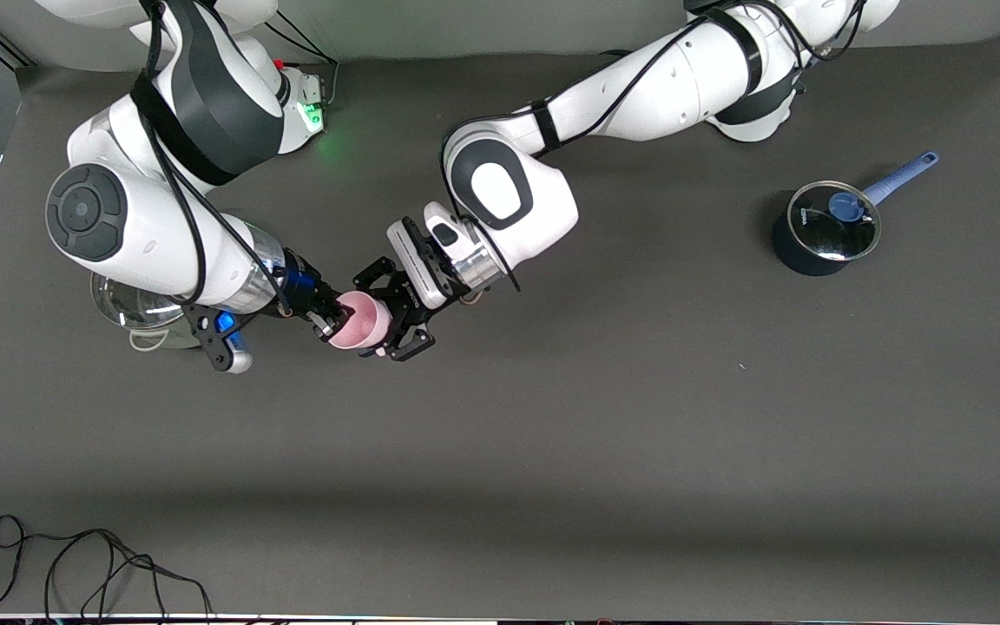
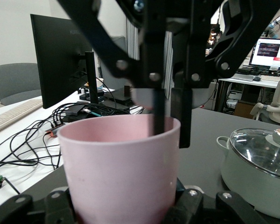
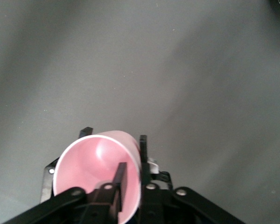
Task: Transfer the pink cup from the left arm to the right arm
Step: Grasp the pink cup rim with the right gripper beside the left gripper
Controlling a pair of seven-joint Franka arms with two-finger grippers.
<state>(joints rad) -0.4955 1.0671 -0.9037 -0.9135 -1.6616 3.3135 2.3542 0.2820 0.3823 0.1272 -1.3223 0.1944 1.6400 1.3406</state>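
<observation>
The pink cup [image 1: 361, 319] hung in the air over the bare grey table [image 1: 604, 417], toward the right arm's end, caught between the two grippers at the moment of handover. The left gripper [image 1: 399, 314], reaching across from its base, cradled the cup's lower body — in the left wrist view the cup [image 2: 121, 168] sat between its dark fingers with the mouth facing up. The right gripper [image 1: 329, 323] was about to pinch the rim: in the right wrist view one finger [image 3: 119, 179] stood inside the cup's mouth [image 3: 95, 175] and the other [image 3: 143, 156] lay against the outer wall, narrow but still closing on the thin plastic. Whether the left fingers were pressing the wall or merely flanking it could not be told for sure, though they looked closed on it. The tumbler appeared light, stiff enough for a rim pinch and smooth-sided, so it would likely slip or swing on a thin-wall grip if the left gripper let go abruptly; a hold deep over the rim seemed the safer purchase. A glass-lidded pale pot [image 2: 256, 172] sat on the table under the right arm, and a dark saucepan with a blue handle [image 1: 823, 230] stood well apart on the left arm's side.
</observation>
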